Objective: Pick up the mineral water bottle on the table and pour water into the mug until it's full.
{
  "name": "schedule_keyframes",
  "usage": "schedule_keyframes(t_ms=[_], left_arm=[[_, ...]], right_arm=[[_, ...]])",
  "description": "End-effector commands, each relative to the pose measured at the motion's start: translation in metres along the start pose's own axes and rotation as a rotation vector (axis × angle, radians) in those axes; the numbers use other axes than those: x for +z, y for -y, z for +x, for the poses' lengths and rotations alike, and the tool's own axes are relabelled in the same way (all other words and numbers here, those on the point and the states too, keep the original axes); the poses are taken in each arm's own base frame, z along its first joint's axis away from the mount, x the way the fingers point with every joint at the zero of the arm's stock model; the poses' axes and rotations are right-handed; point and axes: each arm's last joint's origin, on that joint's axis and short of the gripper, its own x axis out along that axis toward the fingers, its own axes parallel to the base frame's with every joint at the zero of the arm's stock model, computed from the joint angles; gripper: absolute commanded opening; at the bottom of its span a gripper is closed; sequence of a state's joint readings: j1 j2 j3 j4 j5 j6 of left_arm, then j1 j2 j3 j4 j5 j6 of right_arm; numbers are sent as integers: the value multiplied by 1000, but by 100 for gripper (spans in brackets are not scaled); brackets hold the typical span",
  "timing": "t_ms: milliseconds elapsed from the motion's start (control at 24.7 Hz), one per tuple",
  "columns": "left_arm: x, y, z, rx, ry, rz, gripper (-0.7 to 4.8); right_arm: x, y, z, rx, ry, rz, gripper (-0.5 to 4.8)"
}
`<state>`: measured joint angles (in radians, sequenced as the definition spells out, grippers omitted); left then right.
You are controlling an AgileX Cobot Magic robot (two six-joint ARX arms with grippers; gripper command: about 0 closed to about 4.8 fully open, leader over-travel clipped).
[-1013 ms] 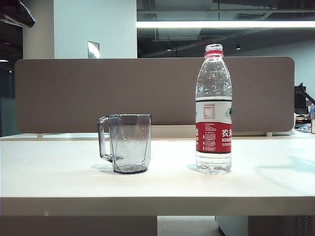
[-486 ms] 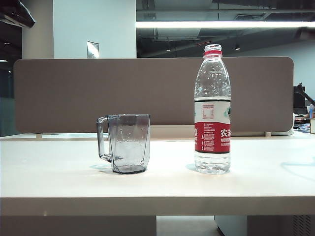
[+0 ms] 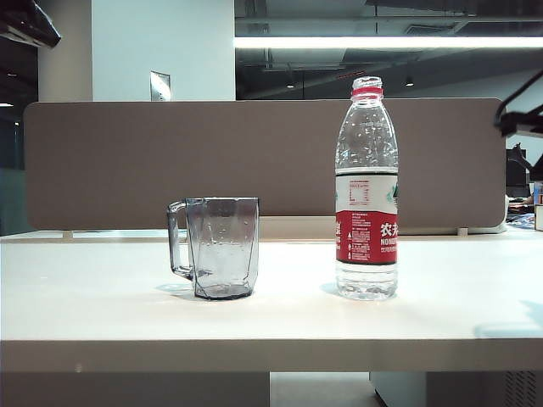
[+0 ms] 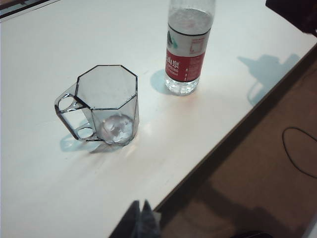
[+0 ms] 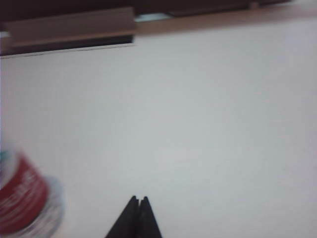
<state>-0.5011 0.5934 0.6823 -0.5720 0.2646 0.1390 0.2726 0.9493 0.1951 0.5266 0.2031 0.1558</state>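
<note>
an office: desk partition panel (image 3: 263, 161), ceiling strip light (image 3: 386, 41).

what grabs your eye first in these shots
The tall mineral water bottle with its red-and-white label stands uncapped on the white table, right of centre. Left of it, apart, sits the smoky-grey faceted mug, handle pointing left. The right end effector, shut, hangs over bare table beside the bottle.

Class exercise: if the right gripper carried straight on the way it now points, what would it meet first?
Probably bare table. The right gripper, jaws shut, points at the open tabletop in its wrist view; the mineral water bottle stands off to one side of that line. The blur leaves depth uncertain.
</note>
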Motion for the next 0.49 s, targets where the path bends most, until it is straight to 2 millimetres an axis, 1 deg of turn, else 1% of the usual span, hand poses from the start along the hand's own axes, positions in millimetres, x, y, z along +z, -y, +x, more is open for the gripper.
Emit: schedule_keyframes(t_ms=[41,81,203,324,486], left_arm=[[2,0,-1,-4,13,7,-5],[2,0,-1,0,14,7,-5],[2,0,-1,-5,16,8,-5],[2,0,-1,-7,16,7,-5],[2,0,-1,-8,16,7,-5]], right_arm=[[-14,-4,-22,9,9,-15,-6],[-19,-6,-29,38,10,-21,-5],[-30,-5,-36,50,0,-29,-5],[-48,-2,-38,47,-61,-38,-4],[-55,-2,-36,34,-126,-39,-5]])
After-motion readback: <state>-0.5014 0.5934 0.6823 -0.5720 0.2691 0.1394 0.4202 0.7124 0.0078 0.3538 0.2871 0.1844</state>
